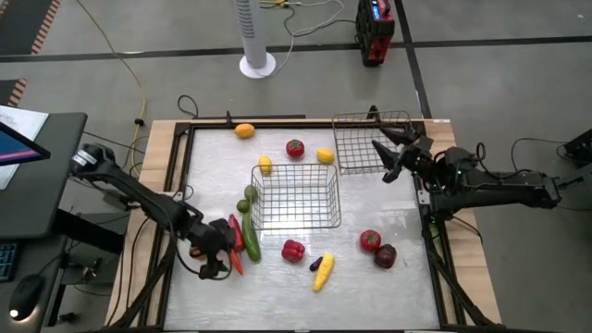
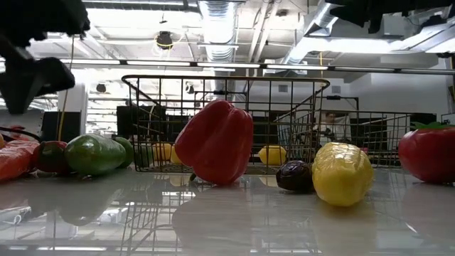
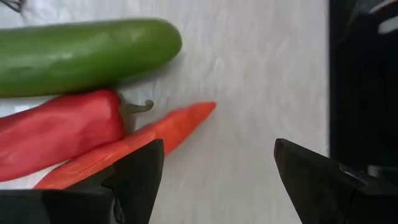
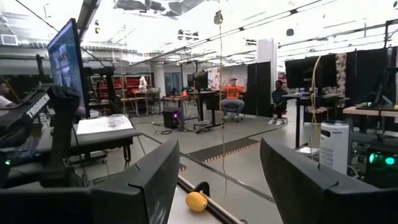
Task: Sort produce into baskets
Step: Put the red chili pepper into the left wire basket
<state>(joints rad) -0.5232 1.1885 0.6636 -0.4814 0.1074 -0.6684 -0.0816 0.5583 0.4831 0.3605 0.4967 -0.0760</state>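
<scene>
A green cucumber point(image 3: 81, 56), a long red pepper point(image 3: 56, 140) and an orange carrot point(image 3: 149, 134) lie side by side on the table at the near left, also seen from above point(image 1: 250, 239). My left gripper point(image 3: 217, 174) is open just above them, near the carrot's pointed tip, and it also shows in the high view point(image 1: 218, 250). My right gripper point(image 1: 383, 160) is open and empty beside the far right basket point(image 1: 368, 141). A second basket point(image 1: 296, 196) stands mid-table. A red bell pepper point(image 2: 217, 142), a corn cob point(image 2: 343, 173) and a dark purple piece point(image 2: 293, 176) lie in front of it.
An orange point(image 1: 244, 130), a tomato point(image 1: 294, 148) and lemons point(image 1: 325, 155) lie behind the middle basket. Green pieces point(image 1: 246, 199) lie at its left. A tomato point(image 1: 370, 240) and a dark red piece point(image 1: 386, 256) lie near right. A raised frame point(image 1: 176, 185) borders the table.
</scene>
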